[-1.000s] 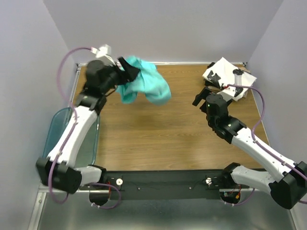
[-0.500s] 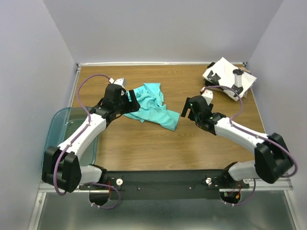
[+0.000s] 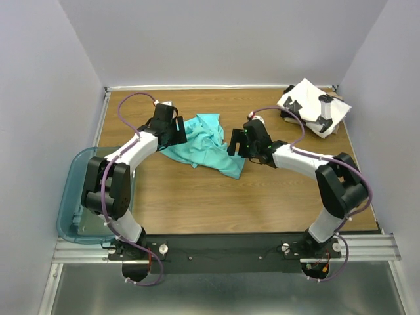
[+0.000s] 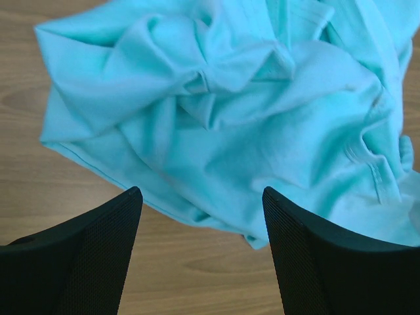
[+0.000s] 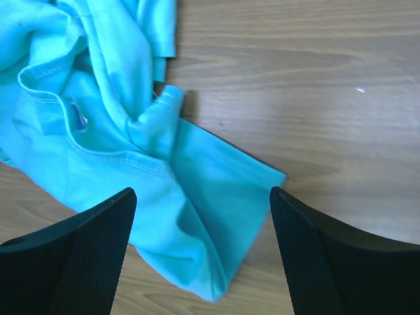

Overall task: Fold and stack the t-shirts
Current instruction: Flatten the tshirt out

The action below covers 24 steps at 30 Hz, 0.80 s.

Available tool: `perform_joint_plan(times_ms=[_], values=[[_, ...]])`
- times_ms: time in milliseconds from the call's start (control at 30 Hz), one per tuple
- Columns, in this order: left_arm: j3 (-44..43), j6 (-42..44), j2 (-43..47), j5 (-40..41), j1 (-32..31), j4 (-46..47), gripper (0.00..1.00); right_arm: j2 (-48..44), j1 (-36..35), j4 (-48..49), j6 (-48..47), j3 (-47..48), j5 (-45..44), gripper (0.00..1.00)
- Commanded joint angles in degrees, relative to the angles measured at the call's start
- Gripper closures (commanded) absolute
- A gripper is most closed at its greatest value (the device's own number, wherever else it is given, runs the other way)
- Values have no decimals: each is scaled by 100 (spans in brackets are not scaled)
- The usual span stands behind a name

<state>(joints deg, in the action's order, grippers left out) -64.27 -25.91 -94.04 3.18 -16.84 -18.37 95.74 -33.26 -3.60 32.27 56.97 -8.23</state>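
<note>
A crumpled teal t-shirt lies on the wooden table left of centre. My left gripper hangs open just above the shirt's left edge; the wrist view shows the teal cloth past the spread fingertips, nothing between them. From the other side, my right gripper is open over the shirt's right edge, and a hem corner lies between and below its jaws. A folded white t-shirt with black print sits at the far right corner.
A translucent teal bin stands off the table's left near edge. A small grey and black object rests on the folded white shirt. Grey walls close the table at the back and on both sides.
The left gripper carried the teal shirt down from the air, laid it on the table and let go. The right arm swung left from near the white shirt to the teal shirt's right edge.
</note>
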Motion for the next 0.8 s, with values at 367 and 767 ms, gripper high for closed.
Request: perform_joint_plan(times_ms=[367, 767], values=[[-446, 605, -536, 236, 471, 272, 19, 858, 12, 228, -397, 508, 1297, 19], [-876, 710, -1257, 60, 621, 501, 23, 1482, 12, 236, -476, 1044, 1658, 31]])
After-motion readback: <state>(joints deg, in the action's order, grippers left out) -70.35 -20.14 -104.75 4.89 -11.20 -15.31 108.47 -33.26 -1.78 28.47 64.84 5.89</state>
